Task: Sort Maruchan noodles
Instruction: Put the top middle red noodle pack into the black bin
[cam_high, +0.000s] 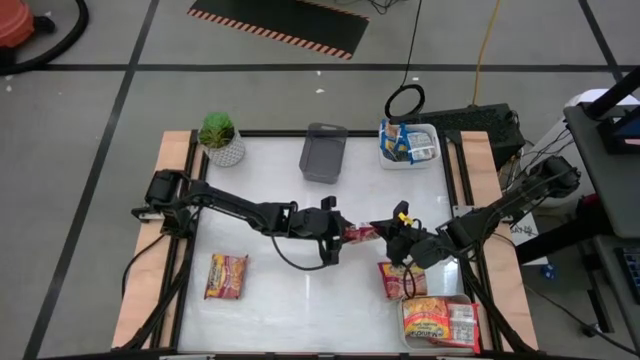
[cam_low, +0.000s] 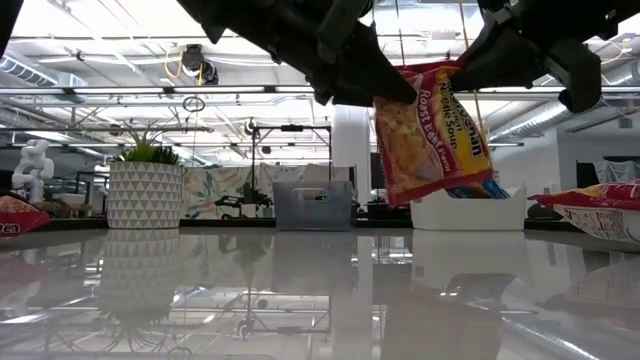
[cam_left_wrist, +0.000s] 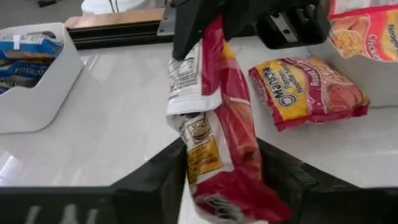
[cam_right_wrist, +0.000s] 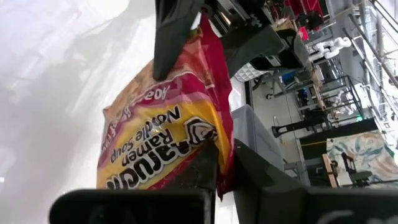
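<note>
A red-and-yellow Maruchan packet hangs in the air over the table's middle, between both grippers. My left gripper is closing on its left side and my right gripper is shut on its right side. In the low view the packet shows its face, tilted, well above the table. Another red-and-yellow packet lies flat near the right side, and an orange-and-yellow one lies flat near the left. Blue packets sit in the far white tray. My left gripper is closing on the packet with its two fingers at one edge, coming level from the table's left. The packet is lifted clear and hangs below the fingers. My right gripper pinches the opposite upper edge between its fingers, coming level from the table's right, at the packet's upper right corner in the low view. The packet hangs tilted from my right gripper's hold.
A grey tray and a potted plant stand at the far edge, with the white tray to their right. Another tray holding packets sits at the near right corner. Bare table lies in the near middle.
</note>
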